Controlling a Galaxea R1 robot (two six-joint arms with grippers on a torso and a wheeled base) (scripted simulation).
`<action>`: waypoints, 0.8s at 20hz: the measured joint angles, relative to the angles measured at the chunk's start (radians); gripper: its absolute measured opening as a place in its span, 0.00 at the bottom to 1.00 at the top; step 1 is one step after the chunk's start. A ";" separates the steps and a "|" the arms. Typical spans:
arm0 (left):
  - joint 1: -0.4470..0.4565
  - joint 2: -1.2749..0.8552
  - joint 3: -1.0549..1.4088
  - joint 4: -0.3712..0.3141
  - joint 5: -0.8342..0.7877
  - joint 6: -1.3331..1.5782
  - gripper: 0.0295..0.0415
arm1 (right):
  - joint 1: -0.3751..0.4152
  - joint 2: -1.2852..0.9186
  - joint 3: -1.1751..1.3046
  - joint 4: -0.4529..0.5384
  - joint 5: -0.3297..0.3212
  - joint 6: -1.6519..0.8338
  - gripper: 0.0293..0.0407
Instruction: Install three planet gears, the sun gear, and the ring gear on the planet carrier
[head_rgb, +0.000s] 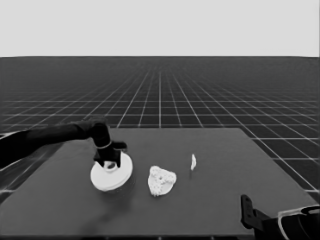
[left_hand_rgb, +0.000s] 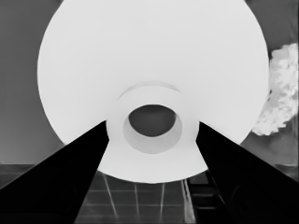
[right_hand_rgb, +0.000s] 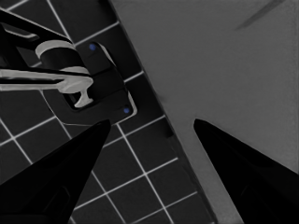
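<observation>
The left gripper (head_rgb: 108, 161) clamps the larger round part (head_rgb: 112, 173) by its raised centre hub near the desk's left edge, presumably to cap the gears (head_rgb: 161, 180) clustered just beside it. The right gripper (right_hand_rgb: 150, 128) waits spread at the near right corner.

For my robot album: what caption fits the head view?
Left gripper at the larger round part's hub, beside the gear-loaded smaller round part; thin white piece nearby; right arm parked.

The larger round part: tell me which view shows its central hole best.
The left wrist view: the larger round part fills the picture, its raised hub and hole plain between the left gripper's fingers, which flank the hub. The head view shows the part small, with that gripper covering its middle. The right wrist view shows none of it.
</observation>
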 joint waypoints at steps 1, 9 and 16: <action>-0.011 0.000 0.001 -0.010 0.004 0.000 0.44 | 0.000 0.000 0.000 0.000 0.000 0.000 0.81; 0.006 0.452 -0.166 0.017 0.037 -0.299 0.44 | 0.000 0.000 0.000 0.000 0.000 0.000 0.81; 0.013 0.615 -0.349 0.023 0.033 -0.266 0.44 | 0.000 0.000 0.000 0.000 0.000 0.000 0.81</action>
